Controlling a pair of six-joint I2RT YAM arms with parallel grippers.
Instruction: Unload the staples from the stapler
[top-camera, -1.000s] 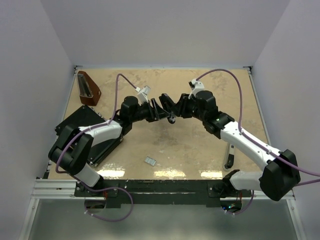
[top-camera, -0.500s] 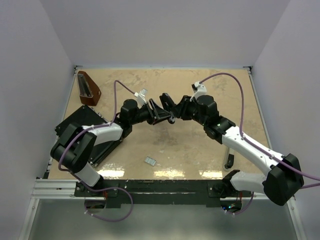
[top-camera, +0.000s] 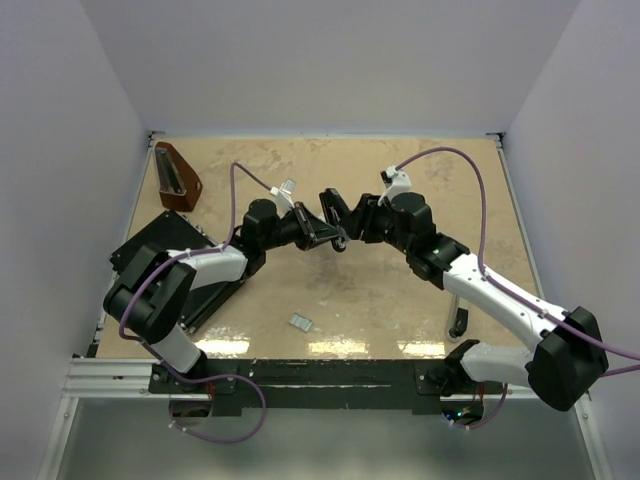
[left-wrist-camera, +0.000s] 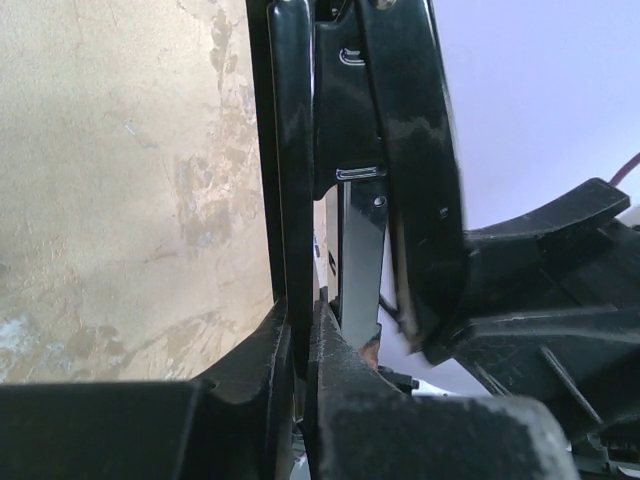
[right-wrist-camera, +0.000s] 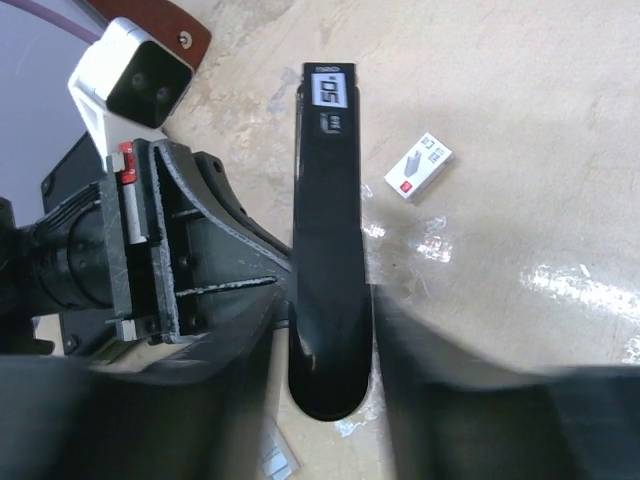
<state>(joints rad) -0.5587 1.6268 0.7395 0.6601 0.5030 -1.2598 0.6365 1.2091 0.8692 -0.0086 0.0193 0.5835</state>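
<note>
From above, the left gripper (top-camera: 322, 230) and right gripper (top-camera: 347, 220) meet over the middle of the table (top-camera: 420, 180), the left clenched on the stapler (top-camera: 338, 238), the right opening around it, which is held off the surface between them. The staples (top-camera: 300, 322) lie on the table nearer the arm bases, well apart from the stapler. A brown wedge (top-camera: 178, 177) sits in the far left corner, a flat black box (top-camera: 165, 262) partly under the left arm. The left wrist view shows its fingers (left-wrist-camera: 250, 380) pinched on a thin black strip of the stapler, a grey metal channel (left-wrist-camera: 360, 250) beside it, and the right gripper crowding the right side. The right wrist view shows the stapler's black arm (right-wrist-camera: 330, 200) loose between blurred, opening fingers (right-wrist-camera: 430, 400), the left gripper just to its left, a small white box (right-wrist-camera: 418, 167) on the table beyond
</note>
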